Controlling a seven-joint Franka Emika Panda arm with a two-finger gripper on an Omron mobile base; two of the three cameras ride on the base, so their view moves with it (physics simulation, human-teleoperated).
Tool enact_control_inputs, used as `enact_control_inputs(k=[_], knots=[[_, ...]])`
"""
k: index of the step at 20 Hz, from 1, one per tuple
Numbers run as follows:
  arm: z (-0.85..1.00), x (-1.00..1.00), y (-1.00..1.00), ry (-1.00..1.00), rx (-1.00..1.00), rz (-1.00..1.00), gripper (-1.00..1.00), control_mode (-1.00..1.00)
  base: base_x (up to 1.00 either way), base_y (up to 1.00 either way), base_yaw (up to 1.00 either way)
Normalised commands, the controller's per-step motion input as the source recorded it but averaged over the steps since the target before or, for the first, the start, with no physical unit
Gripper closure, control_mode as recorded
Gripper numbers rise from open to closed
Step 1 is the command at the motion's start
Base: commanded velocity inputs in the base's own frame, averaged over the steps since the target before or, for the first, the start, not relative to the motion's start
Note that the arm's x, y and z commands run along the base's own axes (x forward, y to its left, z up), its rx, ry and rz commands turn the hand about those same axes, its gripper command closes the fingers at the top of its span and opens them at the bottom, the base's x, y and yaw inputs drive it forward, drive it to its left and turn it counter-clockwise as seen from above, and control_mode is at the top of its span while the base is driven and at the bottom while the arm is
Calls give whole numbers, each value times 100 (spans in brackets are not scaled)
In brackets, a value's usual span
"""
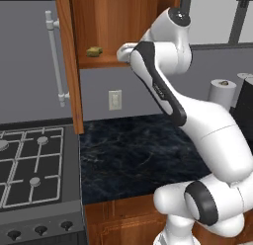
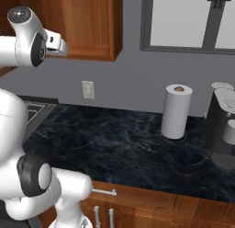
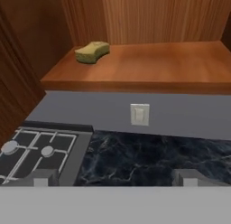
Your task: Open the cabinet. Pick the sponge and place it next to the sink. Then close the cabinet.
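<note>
A paper towel roll (image 2: 176, 111) stands upright on the dark marble counter (image 2: 119, 144), below the window (image 2: 190, 20).

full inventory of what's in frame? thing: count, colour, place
cabinet: 1, reddish-brown, on wall, door open
sponge: 1, yellow, left on cabinet shelf
door handle: 1, silver, vertical
outlet: 1, cream, wall under cabinet
counter: 1, dark marble, below
stove: 1, grey, left of counter
paper towel roll: 1, white, back of counter
coffee machine: 1, dark, right of roll
window: 1, grey frame, above roll
gripper: 1, open, facing shelf
</note>
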Motion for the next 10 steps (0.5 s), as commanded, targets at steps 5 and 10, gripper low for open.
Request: enact_control_inputs(k=[5,10], knots=[[0,35,8,0,0,-1,-100,-100,0,0,0],[0,40,18,0,0,-2,-100,-100,0,0,0]])
